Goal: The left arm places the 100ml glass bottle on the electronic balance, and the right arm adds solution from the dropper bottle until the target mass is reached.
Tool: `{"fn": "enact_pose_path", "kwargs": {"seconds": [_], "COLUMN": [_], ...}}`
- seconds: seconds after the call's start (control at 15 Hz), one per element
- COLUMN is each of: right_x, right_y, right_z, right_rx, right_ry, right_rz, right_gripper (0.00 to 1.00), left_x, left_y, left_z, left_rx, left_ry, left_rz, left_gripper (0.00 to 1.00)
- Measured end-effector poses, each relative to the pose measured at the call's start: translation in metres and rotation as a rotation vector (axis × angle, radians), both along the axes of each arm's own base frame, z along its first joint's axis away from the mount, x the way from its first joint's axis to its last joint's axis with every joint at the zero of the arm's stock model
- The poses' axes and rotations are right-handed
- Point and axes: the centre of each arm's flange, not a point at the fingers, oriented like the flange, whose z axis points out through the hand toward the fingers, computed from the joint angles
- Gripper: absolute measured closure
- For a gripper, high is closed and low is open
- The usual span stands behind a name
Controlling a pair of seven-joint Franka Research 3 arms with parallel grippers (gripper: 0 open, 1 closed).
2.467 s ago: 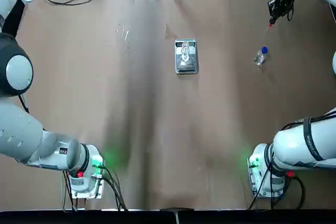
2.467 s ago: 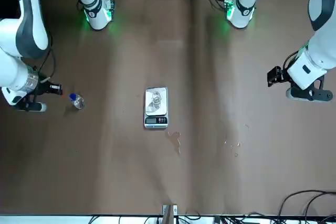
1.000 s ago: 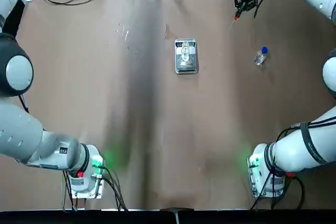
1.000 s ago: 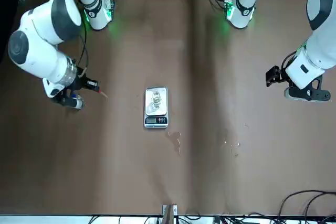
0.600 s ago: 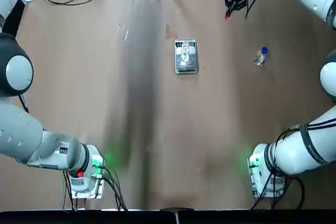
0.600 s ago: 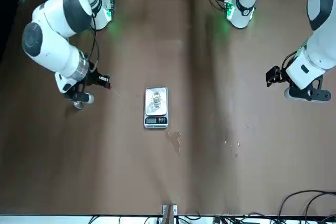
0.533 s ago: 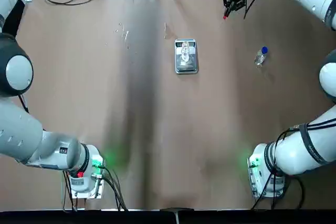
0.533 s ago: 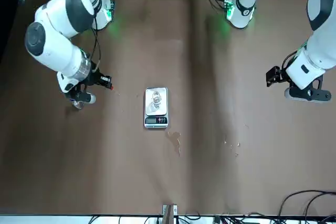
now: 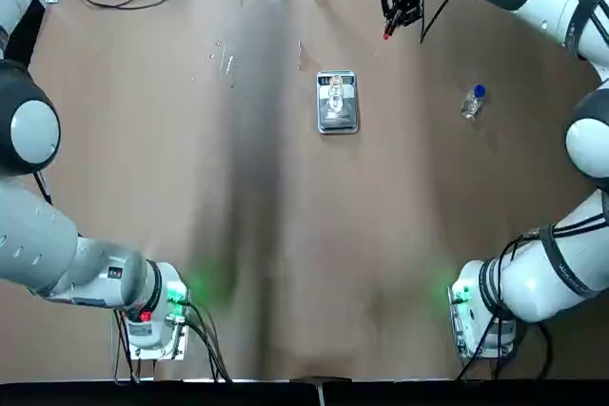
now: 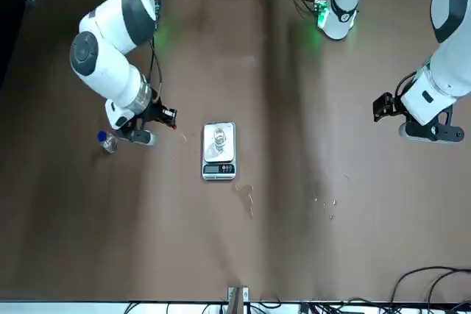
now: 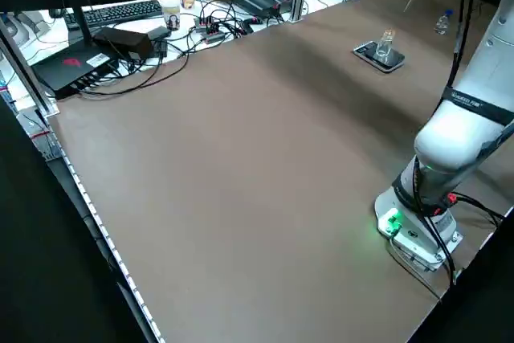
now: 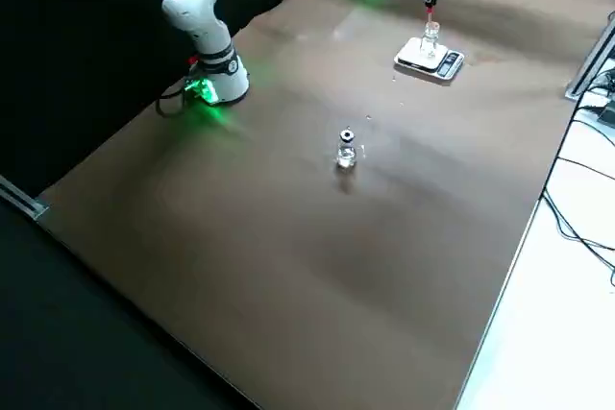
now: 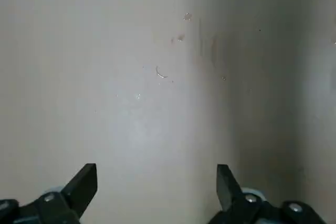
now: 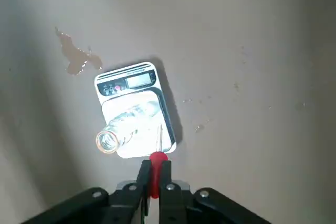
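Air lies between the two fingertips of the left claw (image 13: 157, 166), held apart above the table (image 9: 238, 235) on the robot's left side. Its white left arm (image 9: 71, 254) reaches forward from a base near the robot's edge, and the front view shows the claw at the end of it.

Next, moving rightward, small clear droplets (image 9: 226, 62) dot the tabletop. A shallow puddle (image 10: 244, 196) comes after them, just beyond the far end of the electronic balance (image 9: 338, 125). That scale sits flat around the middle of the table's width, its display strip (image 10: 218, 169) at the far end; the reading is too small to tell. On its pan stands the 100ml glass bottle (image 9: 336, 92), upright and open-mouthed.

Farther right, the right claw (image 14: 156, 163) hovers above the table, near the balance on its right side. It is clamped on the red dropper top (image 14: 155, 182), whose slender clear tube (image 14: 159, 139) sticks out past the tips. Well apart from the scale, farther right again, the dropper bottle (image 9: 472, 104) stands on the table with its blue collar (image 9: 479, 90), separate from its red top. Last comes the white right arm (image 9: 552, 268), bent round from the robot's edge, black cables (image 9: 580, 226) strapped along it.
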Motion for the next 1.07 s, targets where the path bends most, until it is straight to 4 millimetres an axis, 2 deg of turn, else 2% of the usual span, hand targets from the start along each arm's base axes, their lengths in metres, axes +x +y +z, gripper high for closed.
{"fn": "enact_pose_path", "kwargs": {"seconds": [0.93, 1.07], "right_x": [-0.019, -0.023], "right_y": [0.083, 0.094], "right_z": [-0.018, -0.025], "right_rx": [0.033, 0.031], "right_ry": [-0.023, -0.021], "right_rz": [-0.035, -0.028], "right_gripper": [0.89, 0.89], "left_x": [0.000, 0.000], "left_y": [-0.004, -0.004], "left_z": [0.000, 0.000], "left_rx": [0.000, 0.000], "left_ry": [0.000, 0.000], "left_rz": [-0.006, -0.007], "left_gripper": [0.00, 0.00]}}
